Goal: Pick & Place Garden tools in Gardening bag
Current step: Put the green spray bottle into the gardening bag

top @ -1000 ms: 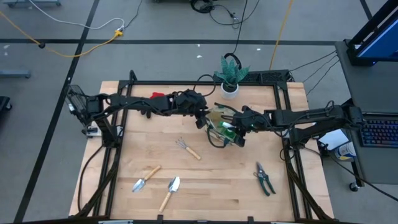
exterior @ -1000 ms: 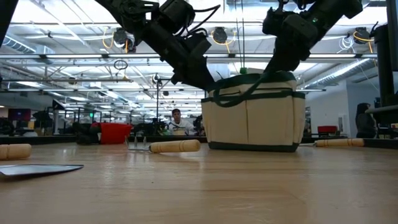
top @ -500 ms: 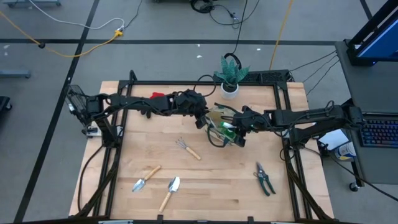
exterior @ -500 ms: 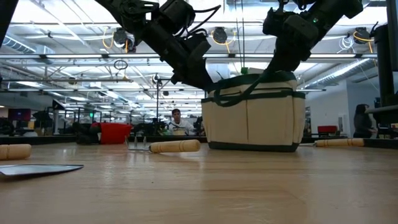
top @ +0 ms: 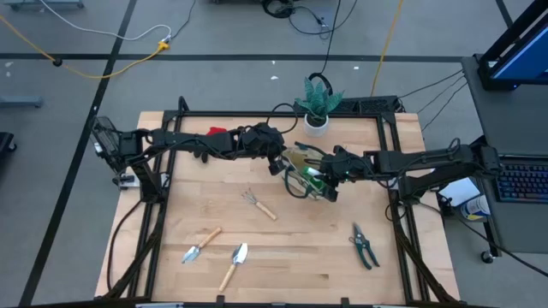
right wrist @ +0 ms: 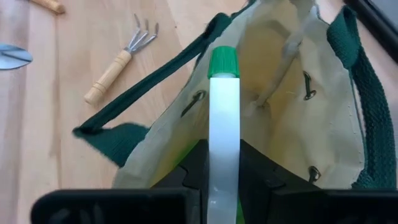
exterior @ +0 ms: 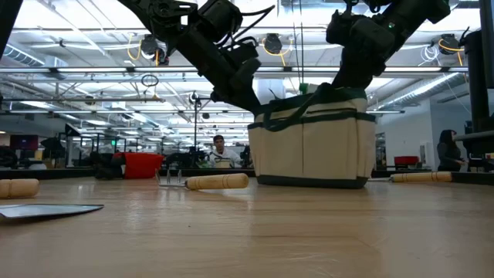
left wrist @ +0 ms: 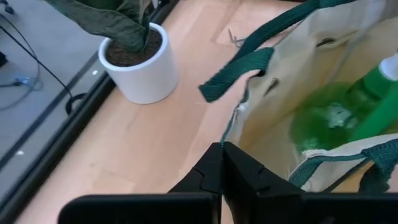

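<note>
Gardening bag (top: 304, 171) sits mid-table toward the far side, just in front of the potted plant (top: 318, 107), mouth open, a green item already visible inside. My left gripper (left wrist: 222, 163) is pinched fully closed right at the bag's rim; from the wrist view I can't confirm fabric is actually between the fingers, looks more like beside the edge. My right gripper (right wrist: 222, 163) is over the bag mouth, clamped on a green spray bottle by its white head, green tip pointing into the opening.

Outward: hand rake (top: 258, 204) just in front-left of the bag, two trowels (top: 200, 245) (top: 233, 263) near the front edge, pruning shears (top: 365, 245) front right. All well apart from the bag, not yet packed.

Risks from here:
- Bag sits upright in the low view. If I pull on the rim, it tips or slides toward the plant pot.
- Loose strap (right wrist: 140, 102) lies across the opening side; the bottle could snag it on release.
- If the left isn't really holding the rim, the mouth may sag shut as the bottle drops.
</note>
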